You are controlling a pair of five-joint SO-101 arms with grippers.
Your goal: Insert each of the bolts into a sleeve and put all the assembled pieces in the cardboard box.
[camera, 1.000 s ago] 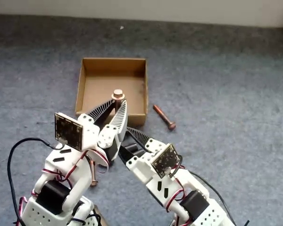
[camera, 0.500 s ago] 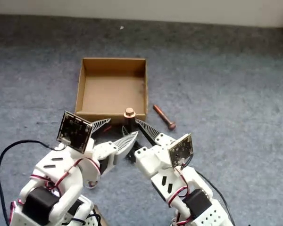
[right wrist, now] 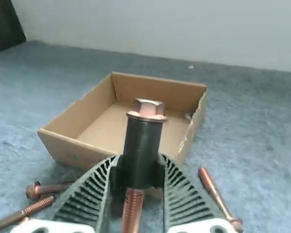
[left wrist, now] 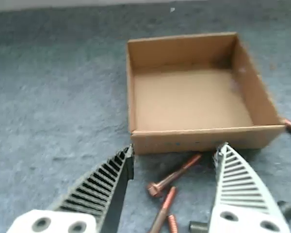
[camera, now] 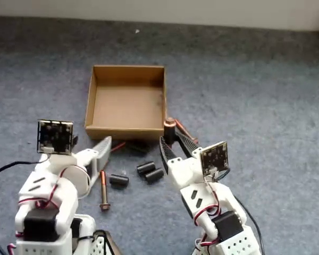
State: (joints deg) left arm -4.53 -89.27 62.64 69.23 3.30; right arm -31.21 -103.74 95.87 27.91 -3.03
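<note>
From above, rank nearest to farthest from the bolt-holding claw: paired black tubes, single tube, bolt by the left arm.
1. Paired sleeves, just left of right gripper.
2. Single sleeve, farther left.
3. Bolt, farthest left.

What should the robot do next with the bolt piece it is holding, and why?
Probably move the right gripper forward over the cardboard box and open it. It is shut on a sleeve with a bolt through it, just outside the box's near wall.

grey-blue carpet (camera: 266, 79) covers floor; pale wall (camera: 202, 10) along far edge; dark object (right wrist: 2, 22) against wall.
</note>
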